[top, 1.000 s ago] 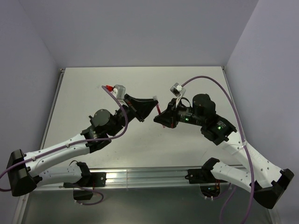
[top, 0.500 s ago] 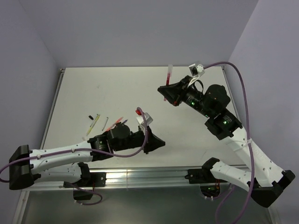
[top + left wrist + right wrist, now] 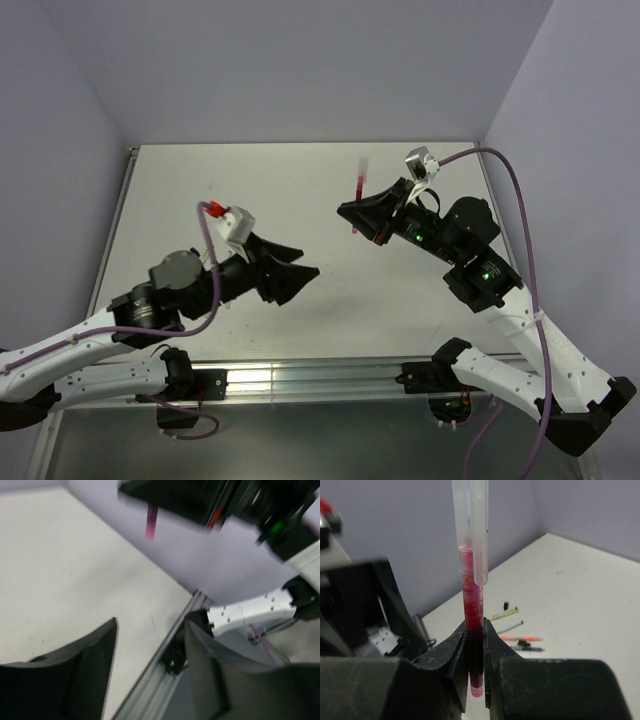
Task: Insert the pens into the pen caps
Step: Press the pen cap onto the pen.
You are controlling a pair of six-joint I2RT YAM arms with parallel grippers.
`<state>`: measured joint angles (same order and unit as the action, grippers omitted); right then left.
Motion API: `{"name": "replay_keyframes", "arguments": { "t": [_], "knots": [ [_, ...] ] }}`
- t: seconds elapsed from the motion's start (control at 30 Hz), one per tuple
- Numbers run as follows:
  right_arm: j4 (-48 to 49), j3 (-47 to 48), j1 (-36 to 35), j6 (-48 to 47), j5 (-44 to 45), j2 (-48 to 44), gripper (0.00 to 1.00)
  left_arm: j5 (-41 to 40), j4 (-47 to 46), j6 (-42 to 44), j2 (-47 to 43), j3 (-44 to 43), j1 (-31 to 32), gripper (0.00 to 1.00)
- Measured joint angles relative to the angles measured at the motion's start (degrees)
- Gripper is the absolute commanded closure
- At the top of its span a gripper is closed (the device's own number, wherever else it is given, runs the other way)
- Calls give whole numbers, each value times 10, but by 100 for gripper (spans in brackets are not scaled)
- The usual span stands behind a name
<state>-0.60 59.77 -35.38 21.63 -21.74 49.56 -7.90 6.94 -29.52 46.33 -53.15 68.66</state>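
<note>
My right gripper [image 3: 356,222] is raised over the table's right half, shut on a red pen [image 3: 357,190] that stands upright. A whitish-clear pen cap [image 3: 470,525] sits on the pen's top end, above the red barrel [image 3: 472,610] pinched between the jaws [image 3: 475,625]. My left gripper [image 3: 305,258] hovers left of centre, open, with nothing between its fingers [image 3: 75,680]. The left wrist view is blurred and shows the red pen [image 3: 151,522] close ahead, at the top. Yellow [image 3: 504,613], grey [image 3: 511,627], orange [image 3: 520,638] and purple [image 3: 532,649] pens lie on the table with black caps [image 3: 505,606] among them.
An aluminium rail [image 3: 300,378] runs along the table's near edge and also crosses the left wrist view [image 3: 165,680]. Grey walls close the table on three sides. Purple cables [image 3: 515,230] loop off both wrists. The left arm [image 3: 170,290] covers the table's left part from above.
The left gripper has opened and moved a little to the left. The right gripper still holds the capped red pen, having risen and turned.
</note>
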Motion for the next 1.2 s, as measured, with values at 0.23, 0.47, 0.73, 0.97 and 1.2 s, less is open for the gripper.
{"name": "replay_keyframes", "arguments": {
  "t": [0.23, 0.47, 0.73, 0.97, 1.2],
  "knots": [
    [5, -59, 0, 18, -92, -14, 100, 9, 23, 52, 9, -140, -54, 27],
    [16, -70, -5, 41, -145, -15, 100, 148, 22, 61, 98, -213, -164, 29],
    [31, -70, -19, 52, -154, -1, 100, 262, 22, 46, 171, -221, -223, 29],
    [34, -68, -24, 56, -154, 19, 100, 303, -3, 39, 182, -250, -224, 30],
    [36, -54, -37, 56, -154, 33, 100, 316, -12, 34, 202, -259, -225, 31]
  ]
}}
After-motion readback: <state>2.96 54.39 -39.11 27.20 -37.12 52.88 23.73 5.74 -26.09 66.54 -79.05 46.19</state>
